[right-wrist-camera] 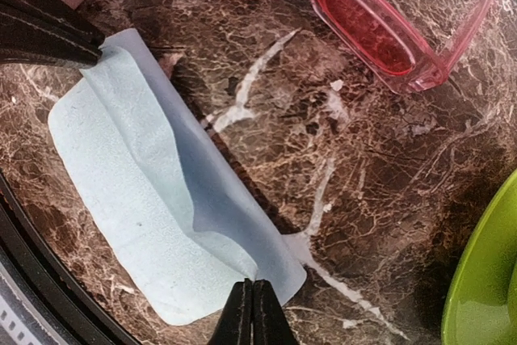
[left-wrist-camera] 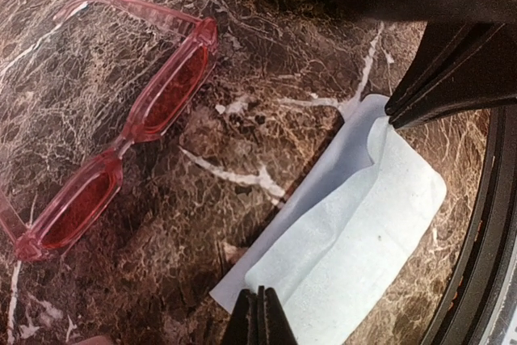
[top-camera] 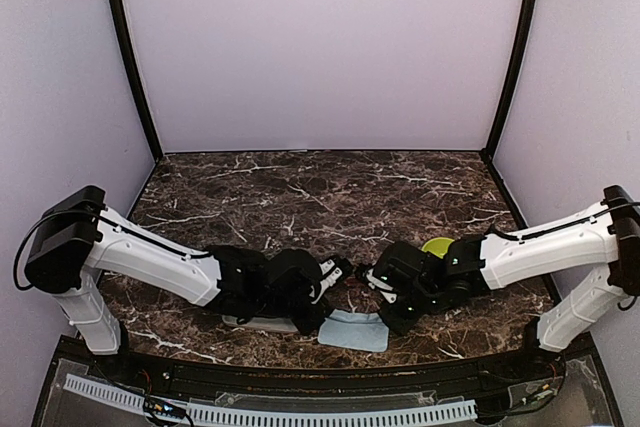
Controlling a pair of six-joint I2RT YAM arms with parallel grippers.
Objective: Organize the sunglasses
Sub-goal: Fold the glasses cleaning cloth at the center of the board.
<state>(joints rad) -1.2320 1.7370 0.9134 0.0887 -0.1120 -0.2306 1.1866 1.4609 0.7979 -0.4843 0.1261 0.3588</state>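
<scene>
Left arm (top-camera: pixel 150 252): stretched low, reaching inward and to the right. Left gripper (left-wrist-camera: pixel 258 298): jaws pressed together, no gap.
Right arm (top-camera: pixel 545 247): mirrored, low, reaching left. Right gripper (right-wrist-camera: pixel 252 290): jaws together too.
The two grippers face each other at centre, near but apart.

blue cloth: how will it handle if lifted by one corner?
The cloth is likely floppy: it lies folded with soft creases, so it would drape, not hold shape. Probably very light; it looks thin. Pushed flat across the marble table, it may bunch rather than slide.
</scene>
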